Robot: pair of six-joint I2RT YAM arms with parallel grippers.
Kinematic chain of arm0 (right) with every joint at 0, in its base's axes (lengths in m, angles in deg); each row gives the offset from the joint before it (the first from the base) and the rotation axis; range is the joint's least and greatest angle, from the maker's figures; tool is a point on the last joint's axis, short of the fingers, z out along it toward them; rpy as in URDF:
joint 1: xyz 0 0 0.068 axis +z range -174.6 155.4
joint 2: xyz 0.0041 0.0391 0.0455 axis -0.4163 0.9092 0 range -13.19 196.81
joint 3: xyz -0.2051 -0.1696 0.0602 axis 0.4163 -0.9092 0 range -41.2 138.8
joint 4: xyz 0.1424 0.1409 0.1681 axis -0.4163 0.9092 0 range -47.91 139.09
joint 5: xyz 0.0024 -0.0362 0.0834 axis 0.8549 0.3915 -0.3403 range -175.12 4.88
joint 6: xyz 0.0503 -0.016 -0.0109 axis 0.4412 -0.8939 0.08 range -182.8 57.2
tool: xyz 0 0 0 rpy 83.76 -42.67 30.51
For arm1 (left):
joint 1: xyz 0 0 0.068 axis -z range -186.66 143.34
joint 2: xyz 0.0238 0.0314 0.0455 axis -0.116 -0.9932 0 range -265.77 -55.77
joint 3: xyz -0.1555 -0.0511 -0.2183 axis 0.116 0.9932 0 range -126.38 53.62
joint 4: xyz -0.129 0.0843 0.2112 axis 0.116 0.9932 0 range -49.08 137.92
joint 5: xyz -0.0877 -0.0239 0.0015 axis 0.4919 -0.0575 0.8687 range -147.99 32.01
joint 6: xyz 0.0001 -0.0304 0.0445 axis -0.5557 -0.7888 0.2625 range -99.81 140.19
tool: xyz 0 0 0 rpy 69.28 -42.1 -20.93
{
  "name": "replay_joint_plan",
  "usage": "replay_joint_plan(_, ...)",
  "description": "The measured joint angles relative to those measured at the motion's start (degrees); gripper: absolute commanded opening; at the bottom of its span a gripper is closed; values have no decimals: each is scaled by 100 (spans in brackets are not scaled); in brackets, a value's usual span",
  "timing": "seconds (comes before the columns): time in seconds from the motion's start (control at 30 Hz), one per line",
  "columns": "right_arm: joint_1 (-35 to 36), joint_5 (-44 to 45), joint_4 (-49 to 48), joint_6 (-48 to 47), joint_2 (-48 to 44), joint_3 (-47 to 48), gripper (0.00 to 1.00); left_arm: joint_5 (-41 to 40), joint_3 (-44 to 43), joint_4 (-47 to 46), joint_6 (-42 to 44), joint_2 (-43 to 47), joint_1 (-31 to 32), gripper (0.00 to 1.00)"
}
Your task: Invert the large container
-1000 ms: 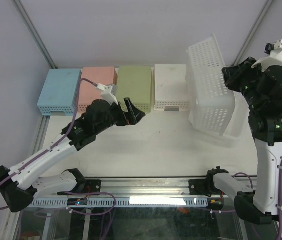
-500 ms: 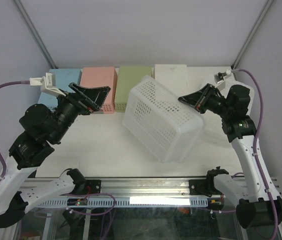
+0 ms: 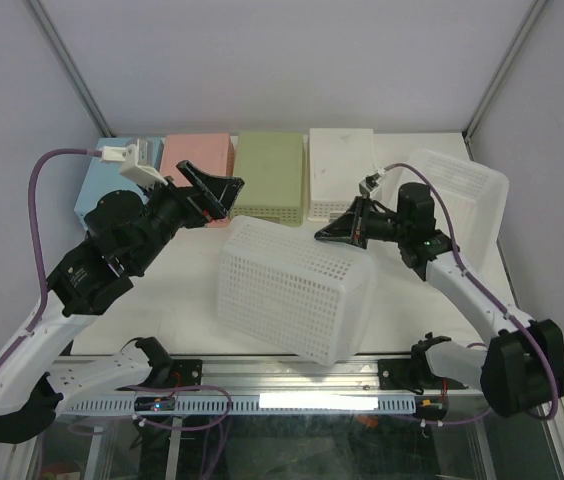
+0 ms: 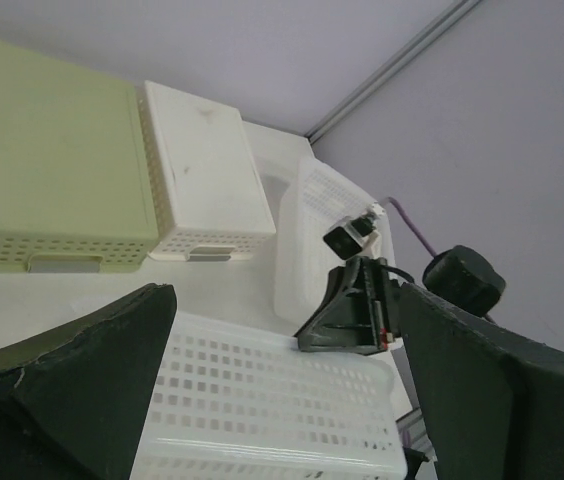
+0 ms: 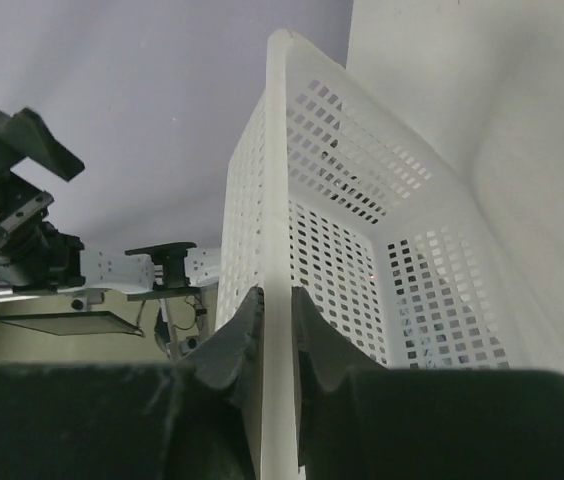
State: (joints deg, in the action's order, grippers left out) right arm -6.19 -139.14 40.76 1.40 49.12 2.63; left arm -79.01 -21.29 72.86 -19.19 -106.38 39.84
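In the last second your right arm has swung the large container from on end at about 2 o'clock, through a steep tilt at mid-worktop, down to the centre, slightly toward 6 o'clock. It now sits low, with a broad perforated face uppermost and what looks like its mouth turned down and away to 12 o'clock. The flip looks mostly made, though I can't tell whether it rests flat on the worktop.

The right end effector is pinched nearly closed on the container's rim at its far right corner. The left end effector has risen to 10 o'clock, spread wide and holding nothing.

The move has also uncovered a second white basket at 2 o'clock; leave it alone.
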Motion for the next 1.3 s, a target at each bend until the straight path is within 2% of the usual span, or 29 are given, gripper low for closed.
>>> replay_joint_plan(0.17, 153, -59, -479, -48, 1172, -4, 0, 7, 90, 0, -20, 17, 0, 99)
replay_joint_plan(0.33, 511, 24, -361, -566, 2520, 664, 0, 13, 192, 7, -44, 15, 0, 99)
replay_joint_plan(0.37, 588, 68, -258, -710, 2706, 828, 3, 13, 203, 7, -48, 20, 0, 99)
replay_joint_plan(0.5, 1014, 507, 166, -1276, 3414, 1622, 24, 13, 275, 9, -68, 61, 0, 99)
replay_joint_plan(0.63, 1403, 1104, 426, -1561, 4017, 2234, 56, 13, 365, 9, -74, 61, 0, 99)
replay_joint_plan(0.8, 1729, 2127, 1274, -2063, 4470, 3021, 76, 13, 457, 13, -76, 28, 0, 99)
replay_joint_plan(1.03, 1709, 3875, 2391, -2782, 3661, 3121, 88, 295, 455, 15, 136, -291, 0, 99)
replay_joint_plan(1.2, 1224, 4977, 2905, -3130, 1759, 2203, 88, 662, 435, 201, 407, -868, 2, 99)
replay_joint_plan(1.3, 656, 5233, 2983, -3169, 330, 1189, 81, 678, 435, 391, 481, -1139, 2, 99)
